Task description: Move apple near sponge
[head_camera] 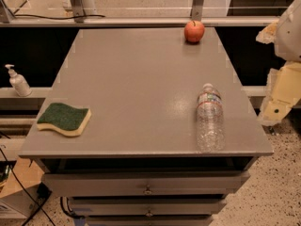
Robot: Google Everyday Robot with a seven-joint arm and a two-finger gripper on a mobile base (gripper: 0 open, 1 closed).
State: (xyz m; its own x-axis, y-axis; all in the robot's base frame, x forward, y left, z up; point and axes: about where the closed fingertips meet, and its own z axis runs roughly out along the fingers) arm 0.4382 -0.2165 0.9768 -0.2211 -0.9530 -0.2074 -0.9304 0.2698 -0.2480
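The apple (194, 31) is sitting at the far right corner of the grey cabinet top (136, 79), close to the back edge, and nothing is touching it. The sponge (64, 118) is lying green side up at the near left corner, so the two are well apart, almost the whole diagonal of the surface between them. A clear water bottle (209, 122) is lying on its side near the front right, and a soap dispenser (18, 81) is standing on a ledge off to the left. The gripper (282, 86) is hanging beyond the right edge of the cabinet, clear of the surface and holding nothing that I can make out; whether it is open or closed I cannot tell from here. To my eye the robot is only setting up for the reach, with the pick not yet begun. The next move is calling for the arm to swing in over the back right corner, come down around the apple, and then carry it across to the sponge while keeping above the bottle.
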